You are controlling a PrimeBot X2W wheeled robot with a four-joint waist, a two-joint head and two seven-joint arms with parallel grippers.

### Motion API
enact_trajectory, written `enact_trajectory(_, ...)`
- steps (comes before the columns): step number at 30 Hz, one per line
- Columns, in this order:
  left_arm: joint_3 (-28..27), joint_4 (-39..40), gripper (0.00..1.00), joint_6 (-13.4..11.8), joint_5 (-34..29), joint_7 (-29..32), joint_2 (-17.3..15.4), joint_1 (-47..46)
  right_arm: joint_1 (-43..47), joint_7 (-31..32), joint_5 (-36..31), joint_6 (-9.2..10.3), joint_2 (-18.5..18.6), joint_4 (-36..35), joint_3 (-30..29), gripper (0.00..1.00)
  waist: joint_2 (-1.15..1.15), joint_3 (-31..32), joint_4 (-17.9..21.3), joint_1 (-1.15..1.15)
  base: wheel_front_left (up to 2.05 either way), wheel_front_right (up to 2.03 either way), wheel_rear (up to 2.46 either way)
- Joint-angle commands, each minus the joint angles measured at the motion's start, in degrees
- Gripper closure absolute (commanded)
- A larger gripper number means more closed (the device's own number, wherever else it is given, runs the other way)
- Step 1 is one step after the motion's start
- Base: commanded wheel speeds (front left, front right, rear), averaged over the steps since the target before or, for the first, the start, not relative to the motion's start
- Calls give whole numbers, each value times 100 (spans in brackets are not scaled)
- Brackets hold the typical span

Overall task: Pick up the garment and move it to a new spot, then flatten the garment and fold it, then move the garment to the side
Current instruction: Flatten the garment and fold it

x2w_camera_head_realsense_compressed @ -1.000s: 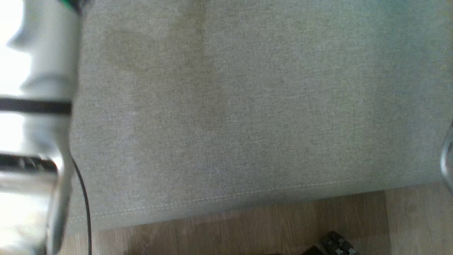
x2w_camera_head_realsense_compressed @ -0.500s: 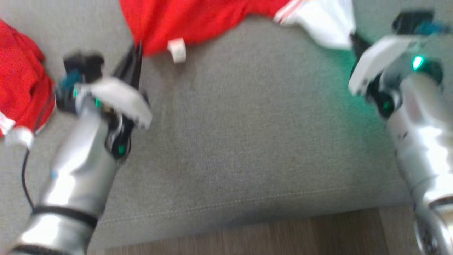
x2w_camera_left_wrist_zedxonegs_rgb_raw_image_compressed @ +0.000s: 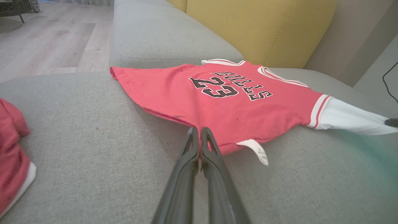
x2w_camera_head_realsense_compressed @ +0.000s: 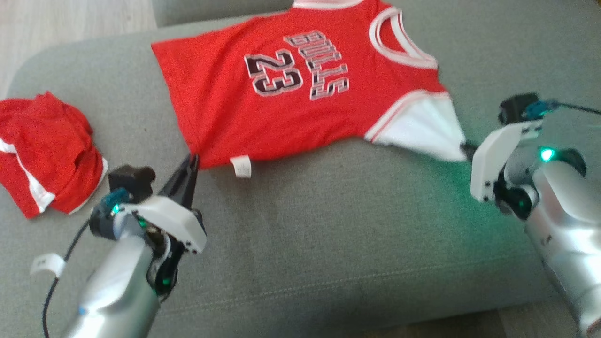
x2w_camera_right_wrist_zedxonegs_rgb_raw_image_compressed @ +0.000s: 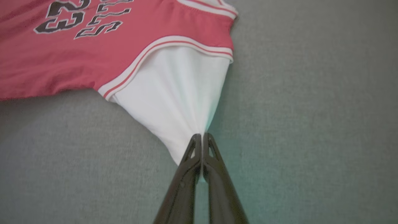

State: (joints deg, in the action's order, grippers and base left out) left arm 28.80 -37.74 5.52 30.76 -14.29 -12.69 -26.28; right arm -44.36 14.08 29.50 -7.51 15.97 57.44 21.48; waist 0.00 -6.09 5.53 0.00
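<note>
jersey (x2w_camera_head_realsense_compressed: 211,108) on sofa (x2w_camera_head_realsense_compressed: 328,234) | left fingers (x2w_camera_left_wrist_zedxonegs_rgb_raw_image_compressed: 186,165) grip hem | right fingers (x2w_camera_right_wrist_zedxonegs_rgb_raw_image_compressed: 188,174) grip sleeve

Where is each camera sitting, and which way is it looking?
Head view: on the robot's head, looking down at the red jersey on the grey sofa; both arms show, left gripper and right gripper.
Left wrist view: on the left wrist, looking along its shut fingers pinching the jersey's hem.
Right wrist view: on the right wrist, looking along its shut fingers pinching the white sleeve.
Shared: all three show the jersey's black lettering.
</note>
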Motion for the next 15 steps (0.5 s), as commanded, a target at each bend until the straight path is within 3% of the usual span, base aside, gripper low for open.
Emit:
enact_trajectory(1, -191, 188, 100, -31, -16, -64, -210, -124, 73, 129, 115, 2, 90, -238, 159, 100, 0, 107, 14, 0, 0, 0, 0)
enact_trajectory(8, -64, 347, 100, -71, 44, 167, -235, 244, 508, 1399, 991, 2, 841, -1112, 1030, 100, 0, 364, -45, 0, 0, 0, 0)
enact_trajectory(15, -70, 567, 100, -169, 191, 235, -273, 703, 887, 2438, 1875, 2, 1422, -1702, 1301, 100, 0, 606, -86, 0, 0, 0, 0)
